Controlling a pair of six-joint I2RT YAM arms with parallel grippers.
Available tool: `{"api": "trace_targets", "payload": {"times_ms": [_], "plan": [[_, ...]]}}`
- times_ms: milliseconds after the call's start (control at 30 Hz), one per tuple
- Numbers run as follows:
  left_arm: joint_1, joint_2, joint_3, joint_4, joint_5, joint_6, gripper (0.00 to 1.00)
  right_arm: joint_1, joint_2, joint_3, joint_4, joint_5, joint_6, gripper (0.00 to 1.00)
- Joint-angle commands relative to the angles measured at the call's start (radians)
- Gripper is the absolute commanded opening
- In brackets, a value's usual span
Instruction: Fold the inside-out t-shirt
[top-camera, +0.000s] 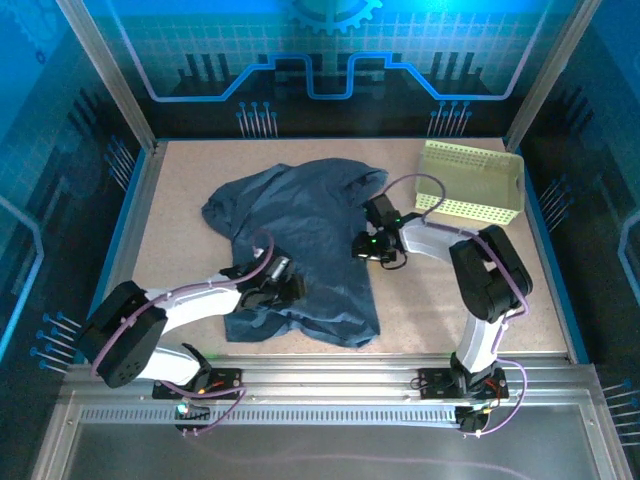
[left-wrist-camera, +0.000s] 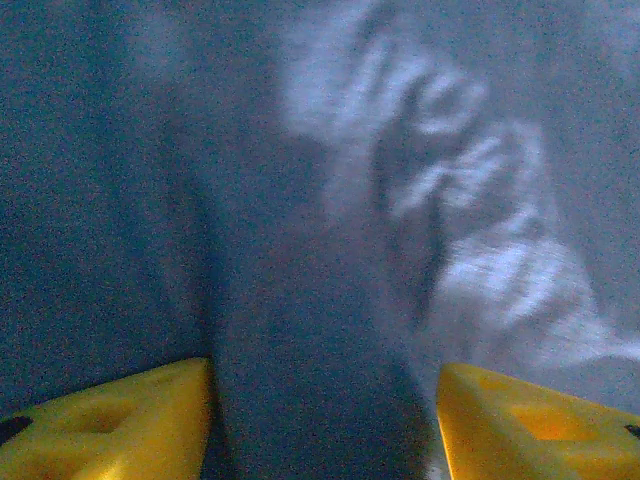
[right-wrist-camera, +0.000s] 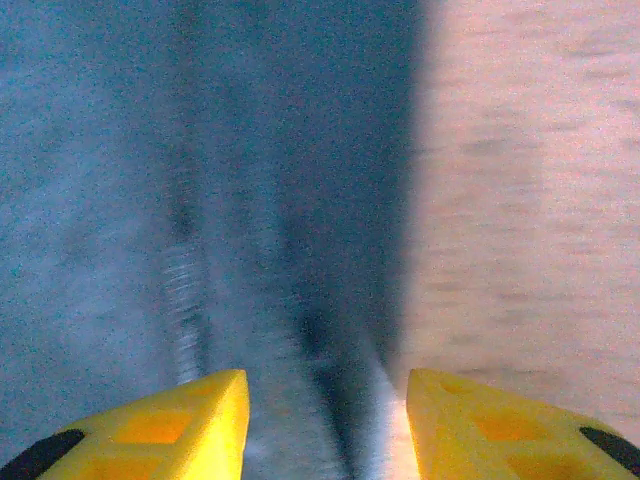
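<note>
Top view: showing inside-out t-shirt (top-camera: 300, 215) lying crumpled mid-table (top-camera: 170, 230), near basket (top-camera: 470, 180); left gripper (top-camera: 283, 285) resting on near lower part of cloth, right gripper (top-camera: 368, 245) sitting at cloth's right edge.
Left wrist: looking onto wrinkled cloth; left gripper (left-wrist-camera: 325, 368) jaws standing wide apart, fabric lying between, not pinching.
Right wrist: right gripper (right-wrist-camera: 326, 375) jaws standing apart, somewhat narrower, straddling cloth edge beside bare table.

The left arm (top-camera: 190, 300) and right arm (top-camera: 440, 240) stretch low and inward, wrists tipped down, both jaws parted.
</note>
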Motion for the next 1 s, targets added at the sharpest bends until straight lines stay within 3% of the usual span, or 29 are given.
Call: {"api": "trace_targets", "payload": {"times_ms": [0, 67, 167, 333, 467, 633, 733, 967], "plan": [[-0.054, 0.014, 0.046, 0.054, 0.048, -0.055, 0.62, -0.056, -0.065, -0.067, -0.068, 0.082, 0.051, 0.47], [-0.054, -0.020, 0.057, 0.052, 0.061, -0.050, 0.65, -0.085, -0.106, -0.098, -0.057, 0.077, 0.043, 0.47], [-0.050, -0.115, 0.094, -0.056, -0.036, 0.017, 0.69, -0.058, -0.164, -0.081, -0.066, 0.087, -0.018, 0.47], [-0.022, -0.242, 0.163, -0.369, -0.227, 0.080, 0.72, 0.138, -0.250, -0.026, -0.137, 0.203, -0.089, 0.50], [-0.010, -0.269, 0.138, -0.554, -0.311, -0.017, 0.73, 0.219, -0.254, -0.056, -0.112, 0.149, -0.071, 0.51], [0.079, -0.329, -0.029, -0.421, -0.144, -0.064, 0.71, 0.259, -0.188, -0.083, -0.061, 0.067, -0.024, 0.51], [0.082, -0.327, -0.078, -0.341, -0.087, -0.064, 0.71, 0.255, -0.152, -0.100, -0.067, 0.077, 0.008, 0.51], [0.083, -0.204, -0.097, -0.213, -0.055, -0.041, 0.71, 0.128, -0.143, -0.211, -0.060, 0.122, 0.059, 0.50]]}}
